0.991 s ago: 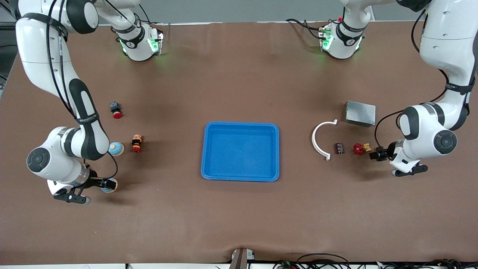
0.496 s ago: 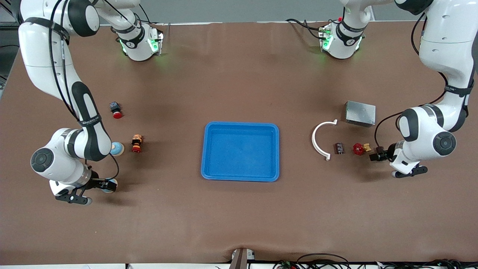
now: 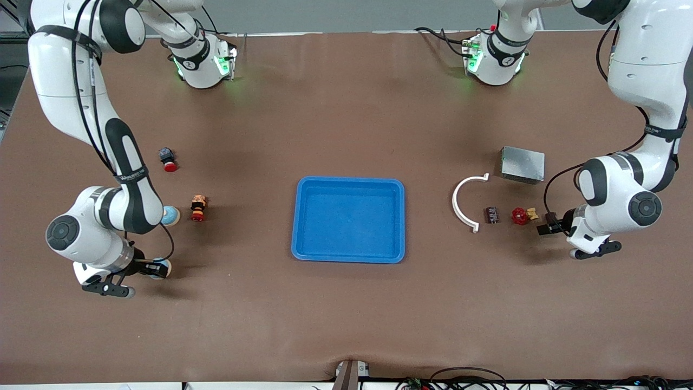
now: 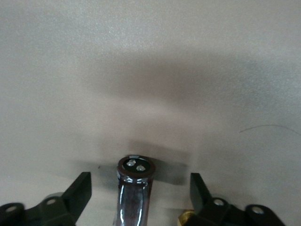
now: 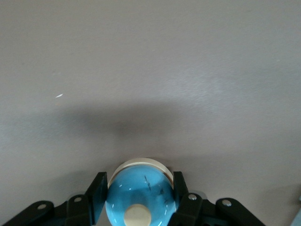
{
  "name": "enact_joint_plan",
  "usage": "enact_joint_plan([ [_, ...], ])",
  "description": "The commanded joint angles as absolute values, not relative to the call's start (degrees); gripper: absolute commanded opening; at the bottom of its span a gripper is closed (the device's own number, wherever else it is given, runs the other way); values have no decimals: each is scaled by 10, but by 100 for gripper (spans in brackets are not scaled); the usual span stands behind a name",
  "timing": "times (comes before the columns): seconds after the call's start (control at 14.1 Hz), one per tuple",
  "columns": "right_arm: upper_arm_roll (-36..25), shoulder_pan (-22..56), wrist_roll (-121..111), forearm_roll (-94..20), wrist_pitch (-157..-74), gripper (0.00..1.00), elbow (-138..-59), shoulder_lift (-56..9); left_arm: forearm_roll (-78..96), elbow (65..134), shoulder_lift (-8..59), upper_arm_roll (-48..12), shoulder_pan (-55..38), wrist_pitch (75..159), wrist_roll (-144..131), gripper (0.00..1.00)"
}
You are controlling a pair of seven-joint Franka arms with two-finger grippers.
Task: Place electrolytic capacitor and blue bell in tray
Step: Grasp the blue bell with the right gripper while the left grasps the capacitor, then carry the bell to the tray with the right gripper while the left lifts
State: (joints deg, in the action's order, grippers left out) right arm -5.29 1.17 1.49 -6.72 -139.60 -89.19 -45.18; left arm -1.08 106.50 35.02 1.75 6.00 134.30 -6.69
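Low over the table at its own end, the right gripper is clamped tight around the glossy blue dome-shaped bell with a cream knob, one finger on each side. The bright blue shallow plastic tray sits mid-table, well apart from both arms.

At the other end the left gripper is spread wide. The dark brown cylindrical electrolytic capacitor lies between its fingers with a gap on each side.

Just beside that gripper is a small red knob with a brass piece, then a small dark component and a white curved plastic arc. Near the right arm stand an orange-and-red part and a pale blue rounded piece, half hidden by the arm. Farther off sit a grey metal box and a red-capped push button.
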Motion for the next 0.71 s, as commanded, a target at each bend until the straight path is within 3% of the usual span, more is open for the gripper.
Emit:
enact_joint_plan([
  [0.0, -56, 35, 31, -75, -1314, 0, -862, -439, -19, 1057, 356, 16, 58, 1347, -87, 67],
  [0.21, -54, 44, 66, -76, -1179, 0, -811, -411, -21, 1059, 356, 16, 55, 1347, -95, 66],
  [0.42, -55, 77, 121, -69, -1146, 0, -813, -361, -21, 1060, 356, 16, 55, 1346, -94, 63],
  [0.64, -53, 121, 190, -77, -1131, 0, -850, -313, -21, 1059, 355, 16, 58, 1346, -92, 31],
])
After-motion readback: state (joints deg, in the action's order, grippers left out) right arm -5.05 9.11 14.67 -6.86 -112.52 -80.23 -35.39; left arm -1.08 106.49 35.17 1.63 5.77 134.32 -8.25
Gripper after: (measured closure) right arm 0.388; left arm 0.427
